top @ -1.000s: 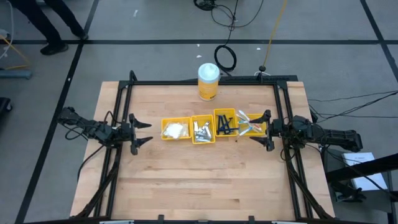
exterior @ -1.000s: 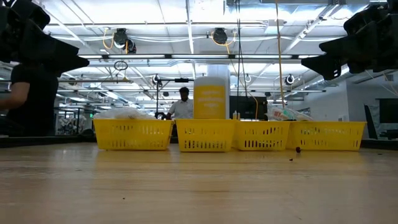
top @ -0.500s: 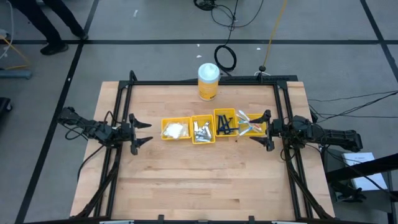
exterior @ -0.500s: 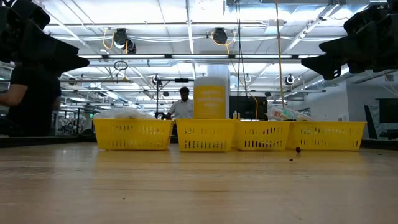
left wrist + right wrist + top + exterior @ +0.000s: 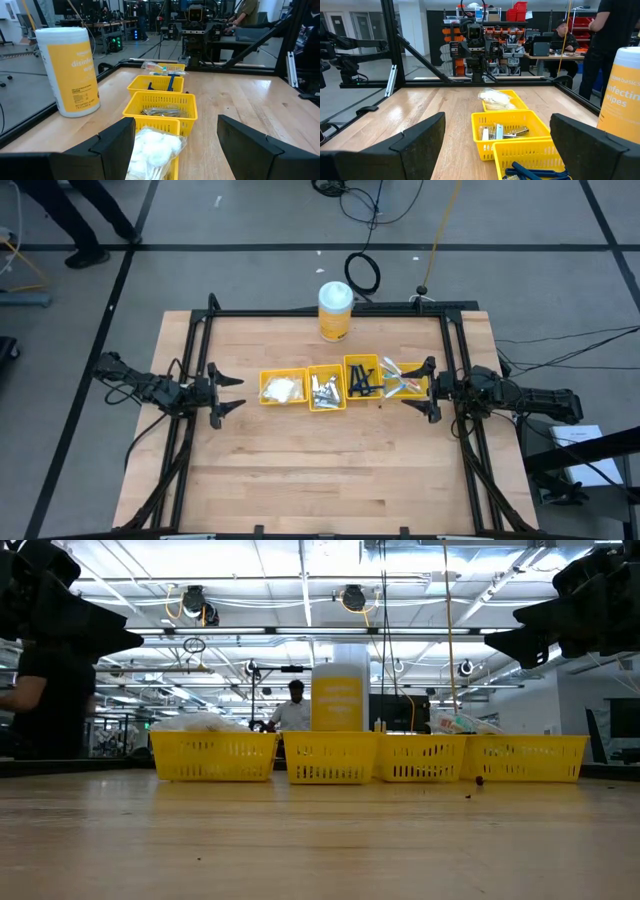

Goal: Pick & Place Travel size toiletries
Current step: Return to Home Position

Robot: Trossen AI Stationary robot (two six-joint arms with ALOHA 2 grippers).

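Pale wooden table (image 5: 300,470) seen from above, with a robot arm reaching in from each side. Across its middle runs a row of four yellow bins (image 5: 330,770), and a tall yellow canister (image 5: 335,311) with a white lid stands behind them near the far edge. All the travel size toiletries in view sit inside the bins: white puffy packets (image 5: 282,388) in the leftmost, metal nail clippers next, dark blue razors (image 5: 361,380) in the third, and toothbrushes (image 5: 403,378) in the rightmost. None appears to lie loose on the wood. The left gripper (image 5: 228,392) hovers just beyond the left end of the row, fingers spread wide and holding nothing. The right gripper (image 5: 415,388) mirrors it at the right end, just beside the toothbrush bin, likewise spread and empty. Sorting looks finished, and both arms are holding still beside the row. Moving away probably calls only for drawing each arm back from the row without nudging a bin.
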